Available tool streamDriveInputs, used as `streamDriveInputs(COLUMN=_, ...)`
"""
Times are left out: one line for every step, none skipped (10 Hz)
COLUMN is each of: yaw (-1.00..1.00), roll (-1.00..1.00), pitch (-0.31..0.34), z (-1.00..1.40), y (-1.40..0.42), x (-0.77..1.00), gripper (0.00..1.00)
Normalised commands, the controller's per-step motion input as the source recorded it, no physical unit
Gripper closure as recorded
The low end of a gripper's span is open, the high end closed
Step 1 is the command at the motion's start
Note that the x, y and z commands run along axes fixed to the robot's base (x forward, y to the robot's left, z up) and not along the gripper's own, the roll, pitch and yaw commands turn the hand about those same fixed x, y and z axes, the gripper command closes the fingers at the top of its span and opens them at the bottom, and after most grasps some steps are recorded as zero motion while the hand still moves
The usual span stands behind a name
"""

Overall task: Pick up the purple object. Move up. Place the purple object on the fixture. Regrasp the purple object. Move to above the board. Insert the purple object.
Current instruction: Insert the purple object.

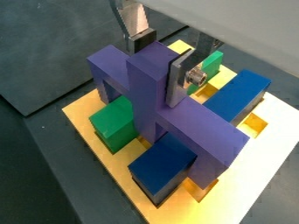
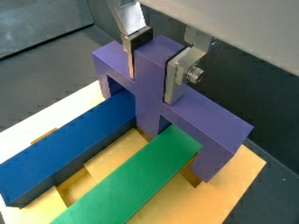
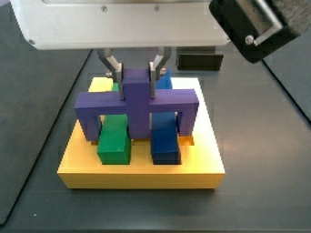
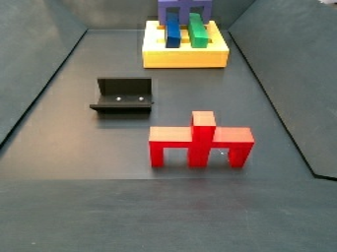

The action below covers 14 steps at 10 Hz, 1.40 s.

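Observation:
My gripper (image 1: pixel 158 66) (image 2: pixel 155 68) (image 3: pixel 136 77) is shut on the upright stem of the purple object (image 1: pixel 187 127) (image 2: pixel 211 122) (image 3: pixel 134 100) (image 4: pixel 182 8), one silver finger on each side. The purple object is held just above the yellow board (image 1: pixel 82 114) (image 2: pixel 239 201) (image 3: pixel 140 173) (image 4: pixel 184 57). Its bridge spans the green bar (image 1: pixel 114 121) (image 2: pixel 128 184) (image 3: pixel 113 141) and the blue bar (image 1: pixel 163 162) (image 2: pixel 65 153) (image 3: pixel 165 141). Its legs hang outside the two bars, just above the board. The black fixture (image 4: pixel 121 95) (image 3: pixel 201 62) stands bare on the floor, away from the board.
A red piece (image 4: pixel 200 143) of similar shape stands upright on the dark floor, on the far side of the fixture from the board. Sloping dark walls (image 4: pixel 39 89) close in the floor on both sides.

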Motion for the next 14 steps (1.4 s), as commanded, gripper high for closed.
streamDriveInputs(yaw=0.0, roll=0.0, pitch=0.0, z=-0.11, y=-0.06, x=0.07, gripper=1.0)
streamDriveInputs(yaw=0.0, roll=0.0, pitch=0.0, z=-0.05, y=-0.07, x=0.12, gripper=1.0)
streamDriveInputs(yaw=0.0, roll=0.0, pitch=0.0, z=-0.07, y=-0.06, x=0.07, gripper=1.0)
streamDriveInputs(yaw=0.0, roll=0.0, pitch=0.0, z=-0.07, y=-0.06, x=0.05, gripper=1.0)
streamDriveInputs(yaw=0.0, roll=0.0, pitch=0.0, z=-0.08, y=-0.06, x=0.05, gripper=1.0)
streamDriveInputs(yaw=0.0, roll=0.0, pitch=0.0, z=-0.12, y=-0.05, x=0.09, gripper=1.0)
streamDriveInputs(yaw=0.0, roll=0.01, pitch=0.0, z=-0.15, y=-0.05, x=0.11, gripper=1.0)
streamDriveInputs(yaw=0.0, roll=0.0, pitch=0.0, z=-0.15, y=-0.07, x=0.1, gripper=1.0)
streamDriveInputs(yaw=0.0, roll=0.01, pitch=0.0, z=-0.17, y=-0.07, x=0.09, gripper=1.0)
streamDriveInputs(yaw=0.0, roll=0.03, pitch=0.0, z=-0.19, y=-0.04, x=0.09, gripper=1.0)
streamDriveInputs(yaw=0.0, roll=0.05, pitch=0.0, z=-0.19, y=-0.01, x=0.11, gripper=1.0)
streamDriveInputs(yaw=0.0, roll=0.09, pitch=0.007, z=-0.17, y=0.0, x=0.1, gripper=1.0)
streamDriveInputs(yaw=-0.03, roll=0.13, pitch=0.024, z=-0.14, y=0.0, x=0.05, gripper=1.0)
streamDriveInputs(yaw=-0.08, roll=0.11, pitch=0.02, z=-0.12, y=0.04, x=0.0, gripper=1.0)
